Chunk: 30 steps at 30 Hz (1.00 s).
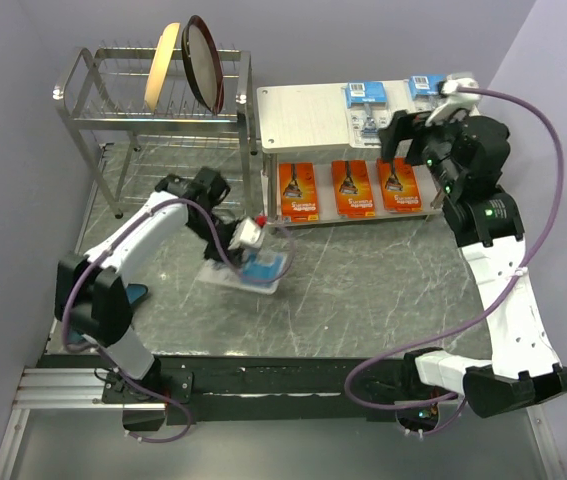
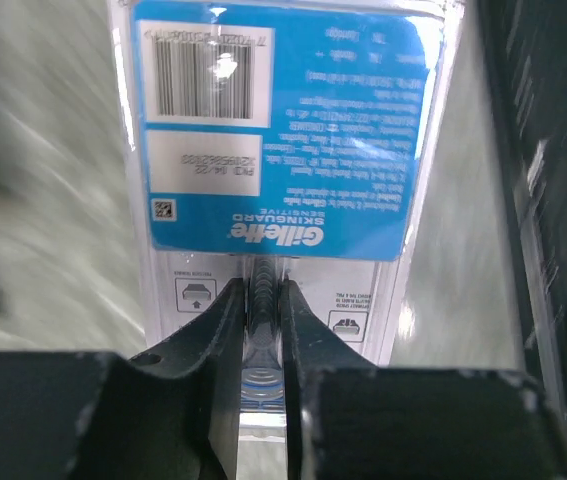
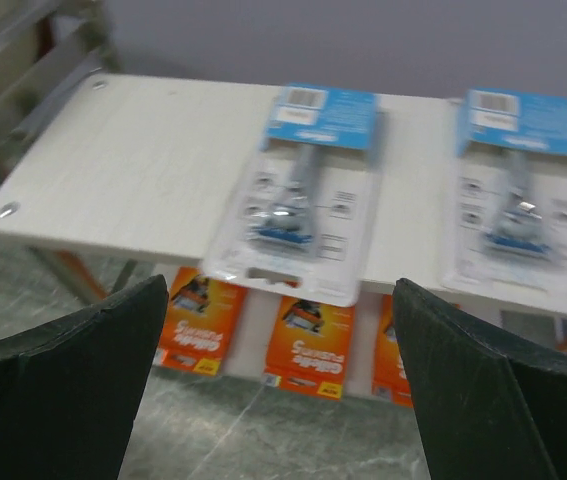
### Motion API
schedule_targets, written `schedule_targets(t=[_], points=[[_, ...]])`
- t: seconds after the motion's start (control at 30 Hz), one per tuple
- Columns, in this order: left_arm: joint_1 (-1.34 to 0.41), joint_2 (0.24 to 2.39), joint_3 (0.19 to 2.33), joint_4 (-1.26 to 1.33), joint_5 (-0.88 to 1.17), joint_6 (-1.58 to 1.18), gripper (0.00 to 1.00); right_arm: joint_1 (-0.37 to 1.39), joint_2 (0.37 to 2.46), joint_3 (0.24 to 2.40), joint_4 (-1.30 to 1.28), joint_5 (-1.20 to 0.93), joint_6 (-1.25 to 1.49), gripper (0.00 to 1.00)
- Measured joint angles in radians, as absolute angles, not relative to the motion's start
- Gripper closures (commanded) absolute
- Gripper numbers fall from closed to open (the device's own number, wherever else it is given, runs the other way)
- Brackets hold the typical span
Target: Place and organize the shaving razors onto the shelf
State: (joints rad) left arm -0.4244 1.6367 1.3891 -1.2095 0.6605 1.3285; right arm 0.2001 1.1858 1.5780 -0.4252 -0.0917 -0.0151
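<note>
Left wrist: left gripper (image 2: 261, 300) clamped on clear razor pack (image 2: 278, 130) blister; right gripper (image 3: 280, 292) spread wide, facing shelf (image 3: 133, 170).

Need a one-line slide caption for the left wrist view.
Left gripper clamps a blue-card razor pack along its middle, barcode facing the camera.

Looking at the left wrist view, the clear razor pack (image 2: 275, 180) is showing "Gillette SKINGUARD SENSITIVE" upside down on its blue backing, with a barcode (image 2: 203, 70) sitting at upper left. The finer print is blurring out, as is the orange packs' (image 3: 308, 345) lettering.
</note>
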Motion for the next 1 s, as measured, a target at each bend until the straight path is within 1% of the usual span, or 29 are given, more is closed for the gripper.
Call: schedule_targets(t=[0.1,0.2,0.3,0.37,0.43,0.5,0.67,0.8,1.0], points=[[-0.483,1.602,1.575,-1.213,0.783,1.139,0.99,0.12,1.186,1.579,-0.42,-0.007,0.047,0.0],[-0.498,1.563,1.705,-1.103,0.869,0.886,0.99,0.026,1.189,1.588,-0.427,0.038,0.118,0.0],[-0.497,1.51,1.739,-0.842,0.892,0.552,0.99,-0.028,1.19,1.59,-0.432,0.05,0.17,0.0],[-0.497,1.48,1.736,-0.636,0.86,0.313,0.99,-0.035,1.19,1.59,-0.436,0.045,0.196,0.0],[-0.498,1.467,1.732,-0.472,0.81,0.125,0.99,-0.035,1.19,1.59,-0.437,0.035,0.213,0.0],[-0.507,1.48,1.771,-0.366,0.729,-0.051,0.99,-0.035,1.19,1.59,-0.438,0.025,0.228,0.0],[-0.534,1.65,2.026,-0.294,0.509,-0.368,0.99,-0.036,1.191,1.589,-0.439,0.01,0.248,0.0],[-0.572,1.738,2.098,-0.309,0.278,-0.471,0.99,-0.037,1.191,1.588,-0.438,-0.012,0.262,0.0],[-0.643,1.829,2.185,-0.359,0.038,-0.487,0.99,-0.051,1.19,1.561,-0.439,-0.036,0.277,0.0]])
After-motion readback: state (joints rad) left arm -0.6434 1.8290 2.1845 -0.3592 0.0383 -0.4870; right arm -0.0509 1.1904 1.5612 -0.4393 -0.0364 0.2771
